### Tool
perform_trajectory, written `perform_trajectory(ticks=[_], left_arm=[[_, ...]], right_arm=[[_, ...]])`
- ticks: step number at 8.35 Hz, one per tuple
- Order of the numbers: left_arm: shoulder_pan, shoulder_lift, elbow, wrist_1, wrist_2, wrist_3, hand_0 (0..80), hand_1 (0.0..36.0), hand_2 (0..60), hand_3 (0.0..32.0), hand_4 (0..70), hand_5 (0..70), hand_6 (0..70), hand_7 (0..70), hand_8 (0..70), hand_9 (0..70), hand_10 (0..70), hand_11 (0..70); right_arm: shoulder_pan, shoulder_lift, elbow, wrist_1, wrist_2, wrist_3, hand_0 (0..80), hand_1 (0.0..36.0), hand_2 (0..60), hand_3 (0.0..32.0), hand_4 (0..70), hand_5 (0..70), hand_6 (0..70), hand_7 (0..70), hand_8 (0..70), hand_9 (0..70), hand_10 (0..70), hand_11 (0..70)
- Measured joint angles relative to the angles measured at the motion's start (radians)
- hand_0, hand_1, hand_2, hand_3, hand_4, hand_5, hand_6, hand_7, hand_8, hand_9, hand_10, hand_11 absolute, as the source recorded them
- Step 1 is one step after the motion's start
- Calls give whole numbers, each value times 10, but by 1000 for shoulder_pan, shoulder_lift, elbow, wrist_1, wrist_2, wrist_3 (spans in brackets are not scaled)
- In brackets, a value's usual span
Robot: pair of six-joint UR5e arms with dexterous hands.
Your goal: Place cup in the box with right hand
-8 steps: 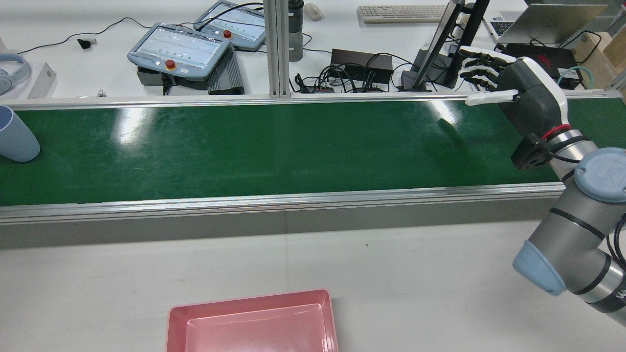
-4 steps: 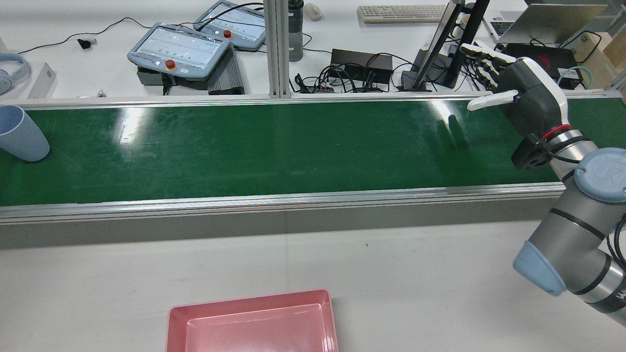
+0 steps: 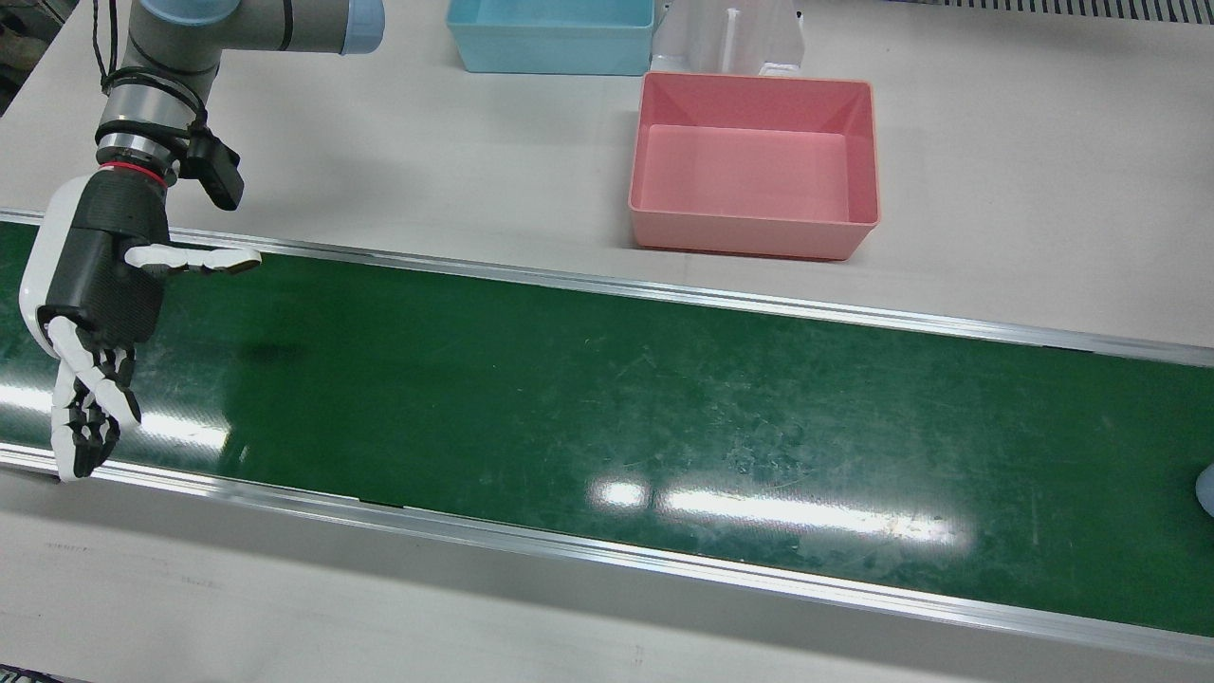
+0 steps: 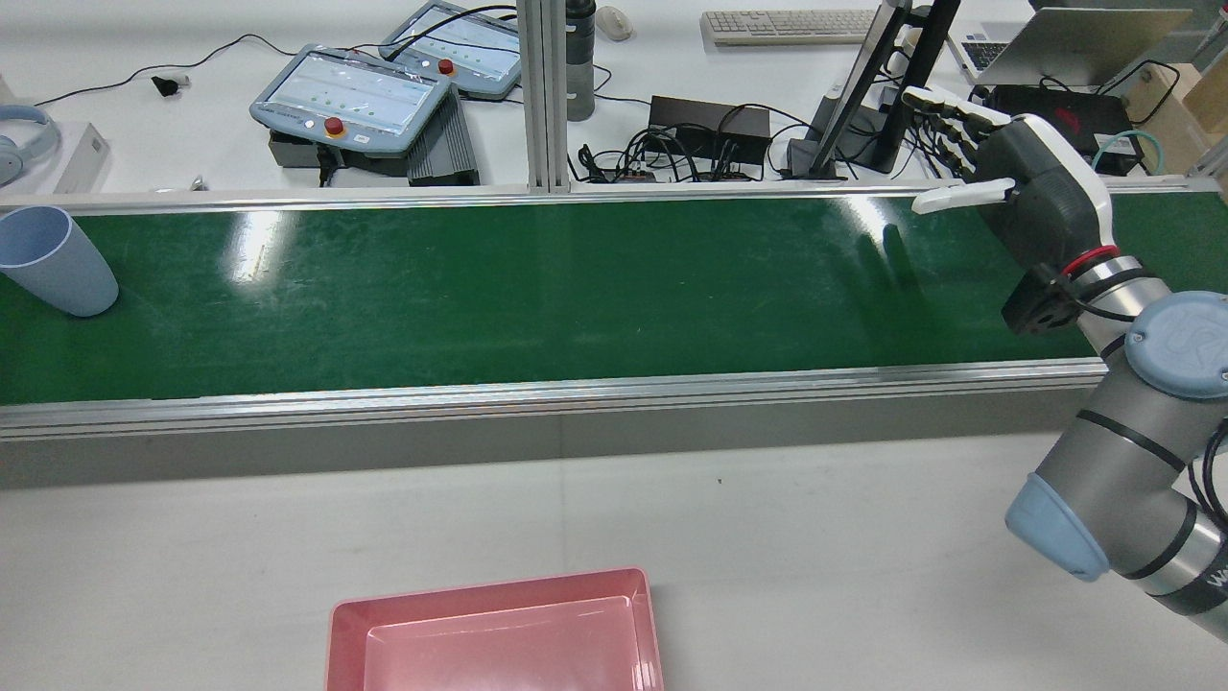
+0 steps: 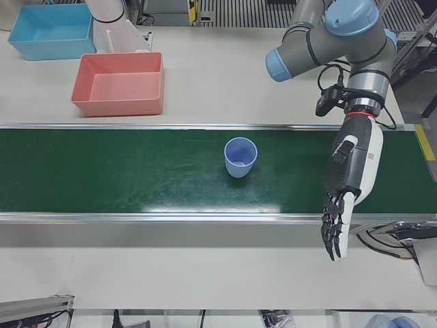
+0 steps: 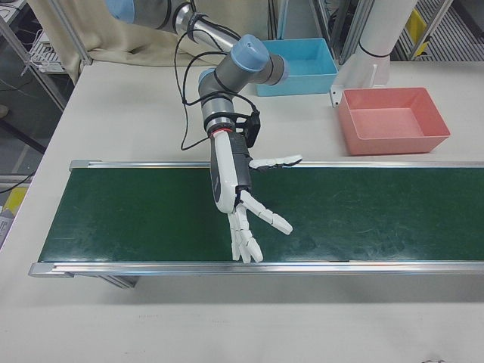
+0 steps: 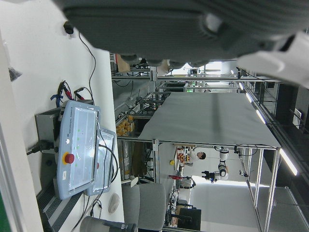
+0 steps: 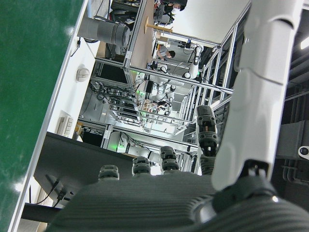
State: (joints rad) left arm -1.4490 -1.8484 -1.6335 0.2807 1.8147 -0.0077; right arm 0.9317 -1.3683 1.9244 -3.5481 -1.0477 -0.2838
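Observation:
A light blue cup (image 4: 58, 259) stands upright on the green belt (image 4: 537, 288), at the far left of the rear view. It also shows in the left-front view, cup (image 5: 240, 157), and as a sliver at the front view's right edge, cup (image 3: 1206, 489). My right hand (image 4: 1036, 192) hovers open over the belt's other end, fingers spread, far from the cup; it shows too as right hand (image 3: 95, 285) and right hand (image 6: 234, 181). My left hand (image 5: 348, 178) hangs open over the belt, well to the view's right of the cup. The pink box (image 3: 749, 237) sits empty on the table beside the belt.
A blue box (image 3: 550, 57) and a white pedestal (image 3: 730, 38) stand behind the pink box. Beyond the belt's far rail in the rear view lie teach pendants (image 4: 350, 96), cables, a monitor stand (image 4: 863, 86) and a vertical post (image 4: 542, 96).
The cup has ridden the belt to the right in the rear view, further into the frame. My right hand has stayed in place, its fingers shifting only slightly.

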Motion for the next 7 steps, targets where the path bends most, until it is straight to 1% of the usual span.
perform_trajectory(ticks=[1, 2, 3, 4, 5, 6, 7], left_arm=[[0, 0, 0, 0, 0, 0, 0, 0, 0, 0, 0, 0, 0, 0, 0, 0, 0, 0], [0, 0, 0, 0, 0, 0, 0, 0, 0, 0, 0, 0, 0, 0, 0, 0, 0, 0], [0, 0, 0, 0, 0, 0, 0, 0, 0, 0, 0, 0, 0, 0, 0, 0, 0, 0], [0, 0, 1, 0, 0, 0, 0, 0, 0, 0, 0, 0, 0, 0, 0, 0, 0, 0], [0, 0, 1, 0, 0, 0, 0, 0, 0, 0, 0, 0, 0, 0, 0, 0, 0, 0], [0, 0, 1, 0, 0, 0, 0, 0, 0, 0, 0, 0, 0, 0, 0, 0, 0, 0], [0, 0, 1, 0, 0, 0, 0, 0, 0, 0, 0, 0, 0, 0, 0, 0, 0, 0]], right_arm=[[0, 0, 0, 0, 0, 0, 621, 115, 0, 0, 156, 64, 52, 144, 36, 85, 0, 22], [1, 0, -1, 0, 0, 0, 606, 133, 0, 0, 132, 64, 53, 148, 37, 86, 0, 22], [1, 0, -1, 0, 0, 0, 616, 120, 0, 0, 148, 64, 53, 148, 37, 86, 0, 22], [2, 0, -1, 0, 0, 0, 601, 142, 0, 0, 120, 64, 54, 152, 38, 88, 0, 22], [2, 0, 0, 0, 0, 0, 615, 124, 0, 0, 144, 64, 54, 153, 37, 88, 0, 22], [2, 0, 0, 0, 0, 0, 624, 117, 0, 0, 155, 65, 55, 158, 38, 90, 1, 24], [2, 0, 1, 0, 0, 0, 577, 233, 240, 0, 124, 77, 59, 159, 42, 92, 6, 35]])
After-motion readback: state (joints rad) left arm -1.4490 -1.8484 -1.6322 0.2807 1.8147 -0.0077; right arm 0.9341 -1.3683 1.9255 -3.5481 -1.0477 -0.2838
